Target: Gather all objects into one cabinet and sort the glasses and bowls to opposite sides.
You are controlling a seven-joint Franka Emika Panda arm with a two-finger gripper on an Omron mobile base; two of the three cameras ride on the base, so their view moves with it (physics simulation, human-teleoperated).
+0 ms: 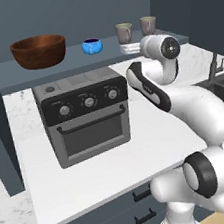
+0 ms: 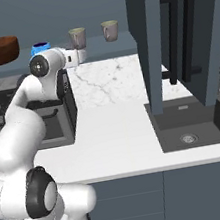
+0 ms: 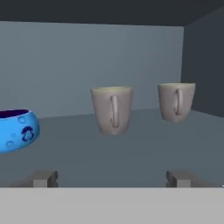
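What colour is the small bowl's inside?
Dark navy inside the small bowl; left base view shows it best.

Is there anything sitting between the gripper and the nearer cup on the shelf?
Nothing visible does. In the hand view the open gripper faces the nearer cup across bare shelf floor; the blue bowl sits off to one side, the second cup to the other.

Shelf floor [image 3: 144, 148] bare just ahead of gripper [image 3: 111, 178]; near cup [image 3: 112, 109] blocks dead ahead, second cup [image 3: 176, 101] ahead-right, blue bowl [image 3: 16, 130] left; open gaps between.
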